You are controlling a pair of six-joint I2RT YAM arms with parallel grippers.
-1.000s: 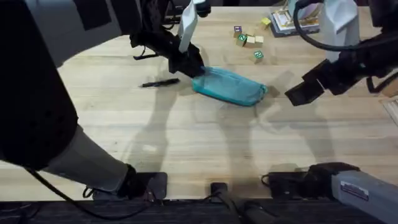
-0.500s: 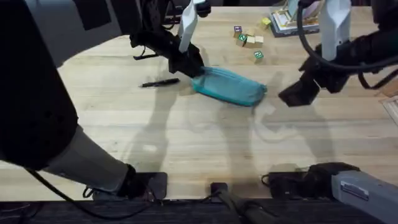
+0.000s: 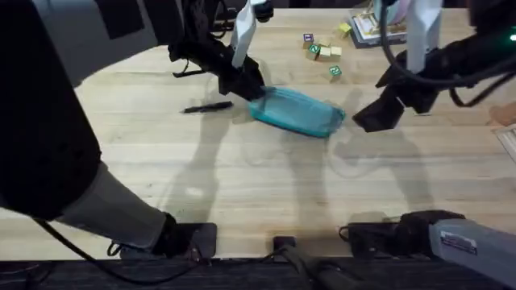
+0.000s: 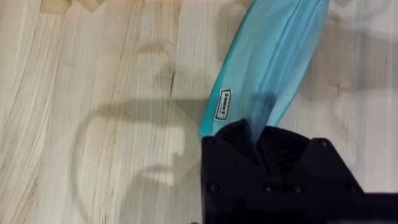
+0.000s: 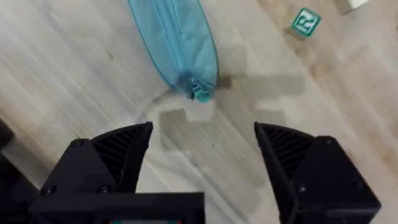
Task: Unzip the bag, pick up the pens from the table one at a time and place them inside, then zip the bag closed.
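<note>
Teal oblong soft fabric pouch (image 3: 297, 112) lying slantwise in upper centre of overhead frame, on light wooden plank tabletop (image 3: 242, 185), long axis running from upper left down to lower right. Left gripper (image 3: 251, 87) clamped on pouch's upper-left end, jaws pressed together on the fabric. Slim black stick pen (image 3: 206, 106) flat on the boards just left of that gripper, apart from the pouch. Right gripper (image 3: 372, 118) hovering near pouch's lower-right end, not touching it.

Left wrist view (image 4: 258, 134) giving what overhead cannot: black fingers (image 4: 239, 140) pinching a fold of the teal end, small white sewn label (image 4: 225, 104) right beside the pinch, pouch (image 4: 273, 56) stretching away toward upper right of that frame.

Right wrist view adding the zipper: closed teeth running down the pouch (image 5: 177, 43) to a teal slider (image 5: 199, 92) at the near tip. Jaws of right gripper (image 5: 202, 149) spread wide, bare wood between them, slider lying just beyond the gap. Small green lettered wooden block (image 5: 305, 22) at upper right there, well apart from the pouch.

Overhead again for room: cluster of small coloured blocks (image 3: 321, 50) and stack of books (image 3: 371, 28) toward upper right edge, behind the pouch. Broad bare planks across the whole lower half of frame, down to the arm bases. Left arm large and dark over the left side.
</note>
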